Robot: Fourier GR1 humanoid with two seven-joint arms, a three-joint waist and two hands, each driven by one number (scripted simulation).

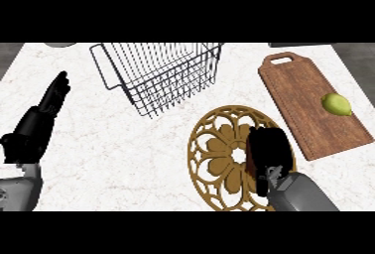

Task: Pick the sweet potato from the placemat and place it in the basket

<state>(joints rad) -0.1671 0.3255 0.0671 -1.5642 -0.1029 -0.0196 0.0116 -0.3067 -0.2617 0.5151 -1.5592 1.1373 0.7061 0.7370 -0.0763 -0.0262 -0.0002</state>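
Note:
A round gold openwork placemat (219,149) lies at the lower middle of the counter. My right hand (270,146) sits over the mat's right side with its fingers curled downward. A thin reddish-brown strip of the sweet potato (253,166) shows along the hand's left edge, and the rest of it is hidden. The black wire basket (176,74) stands at the top middle, tilted, beyond the mat and apart from it. At the left edge my left hand (40,119) rests open, fingers pointing up, holding nothing.
A wooden cutting board (307,99) with a handle lies at the right, carrying a yellow-green lime (336,104). Part of a grey round object (58,44) shows at the top left. White marble counter lies between the mat and my left hand.

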